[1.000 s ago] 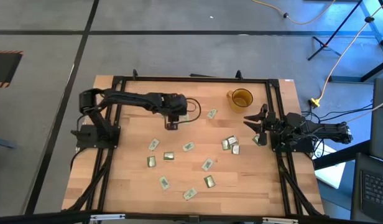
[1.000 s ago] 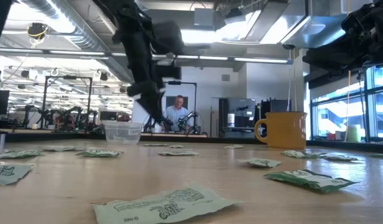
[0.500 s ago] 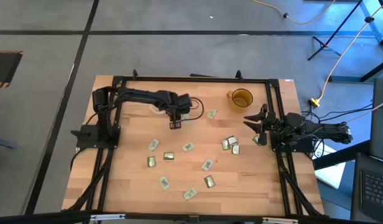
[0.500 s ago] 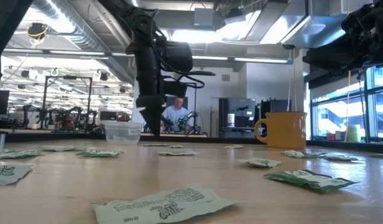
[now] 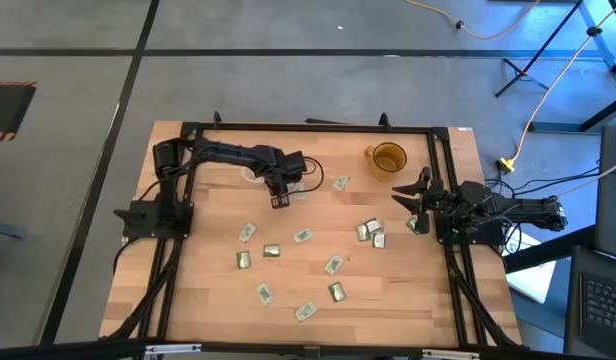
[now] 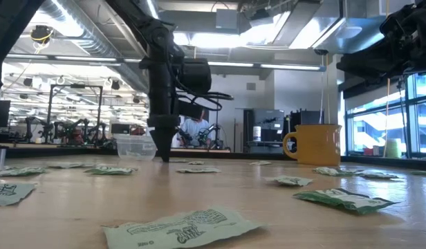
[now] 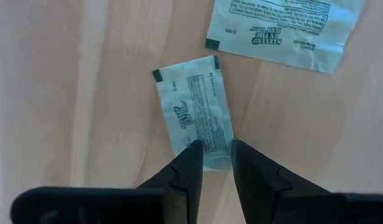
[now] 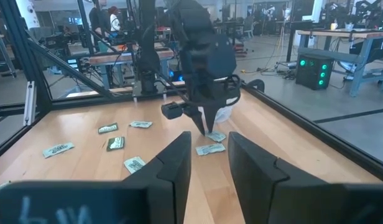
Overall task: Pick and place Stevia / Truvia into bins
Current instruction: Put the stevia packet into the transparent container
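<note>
The left gripper (image 7: 213, 163), jaws narrowed astride one end of a Stevia sachet (image 7: 196, 114) lying flat just beside the clear cup (image 6: 135, 146), should press down, pinch squarely, then lift straight to avoid slipping

Two arms work the counter (image 5: 208, 300), each ending in one pincer: the left pincer (image 7: 215, 155) and the right pincer (image 8: 207, 146), two in all. There are two bins, one amber mug (image 5: 387, 158) toward 1 o'clock and one clear cup (image 6: 135, 146) toward 11 o'clock. At least fourteen sachets (image 5: 303, 237) can be counted, most of them from the middle toward 6 o'clock, with three bunched toward 3 o'clock.
</note>
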